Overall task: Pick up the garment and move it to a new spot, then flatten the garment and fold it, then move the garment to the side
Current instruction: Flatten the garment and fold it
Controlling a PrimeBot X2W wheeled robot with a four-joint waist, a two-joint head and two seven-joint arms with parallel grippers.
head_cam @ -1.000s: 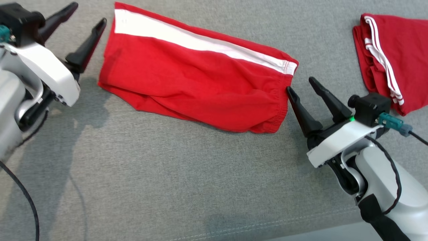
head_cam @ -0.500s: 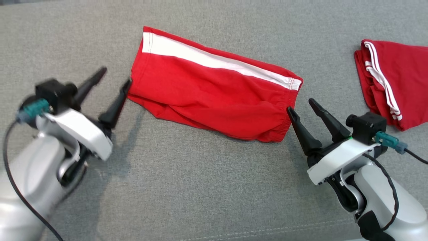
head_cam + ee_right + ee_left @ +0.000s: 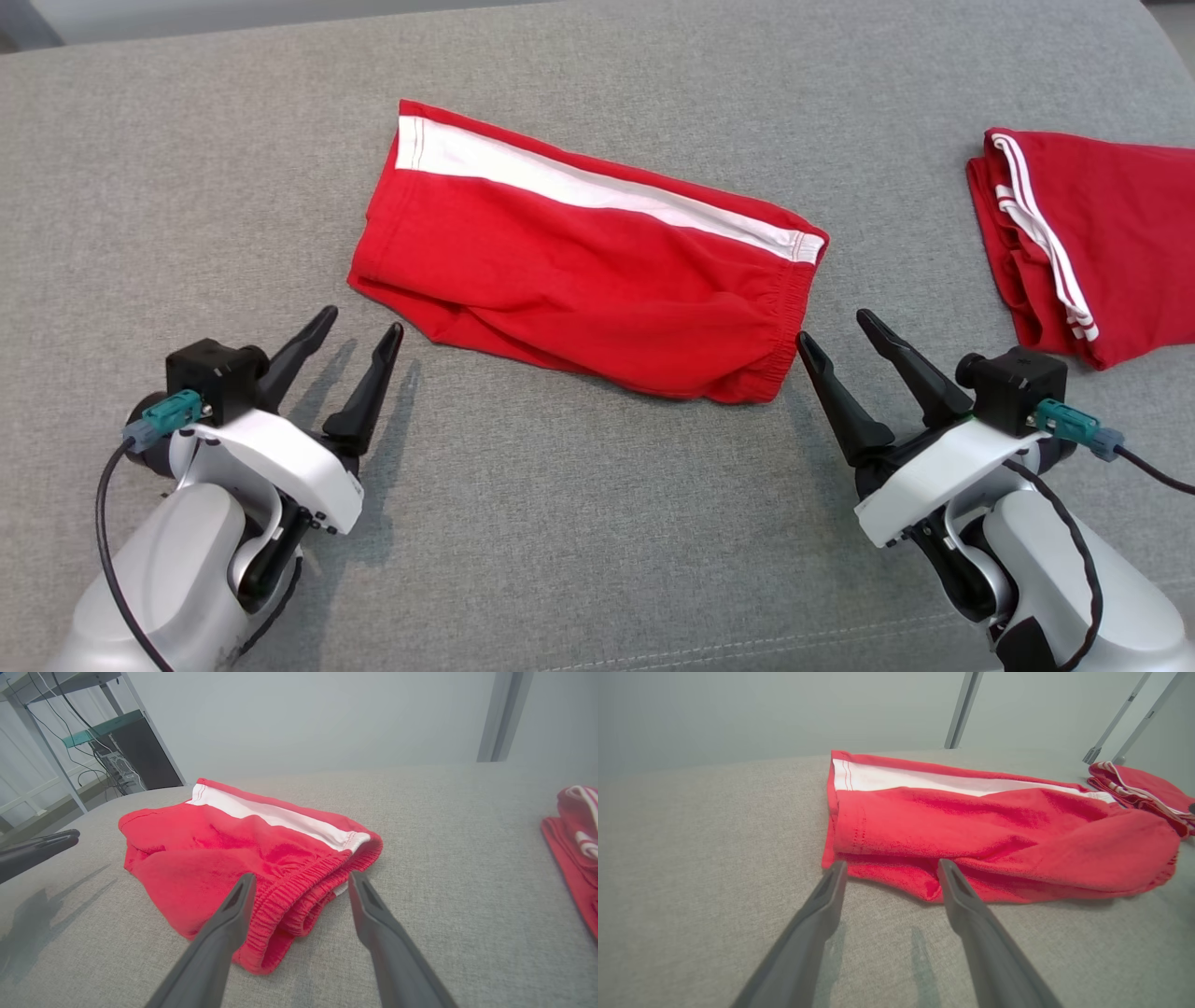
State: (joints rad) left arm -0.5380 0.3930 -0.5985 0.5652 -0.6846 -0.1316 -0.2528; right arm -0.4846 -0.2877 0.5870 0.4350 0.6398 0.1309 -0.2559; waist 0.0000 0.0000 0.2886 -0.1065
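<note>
Left gripper (image 3: 364,318): your jaws stand spread wide and hold nothing; the fingertips point at the garment's near left corner, close to it but apart from it.
Right gripper (image 3: 831,325): your jaws are spread wide here too, with nothing between them; the inner fingertip sits just beside the elastic waistband end. Whether it touches the cloth, you cannot tell.
Garment (image 3: 579,271): red shorts with a broad white stripe (image 3: 597,191) along the far edge. They lie folded flat between your two grippers, running at a slant from far left to near right, the waistband at the right end.
Worktop (image 3: 597,523): grey, fabric-covered, with a stitched seam along the near edge.
Second garment (image 3: 1111,233): red with thin white stripes, folded, well apart to your right on the same worktop.
</note>
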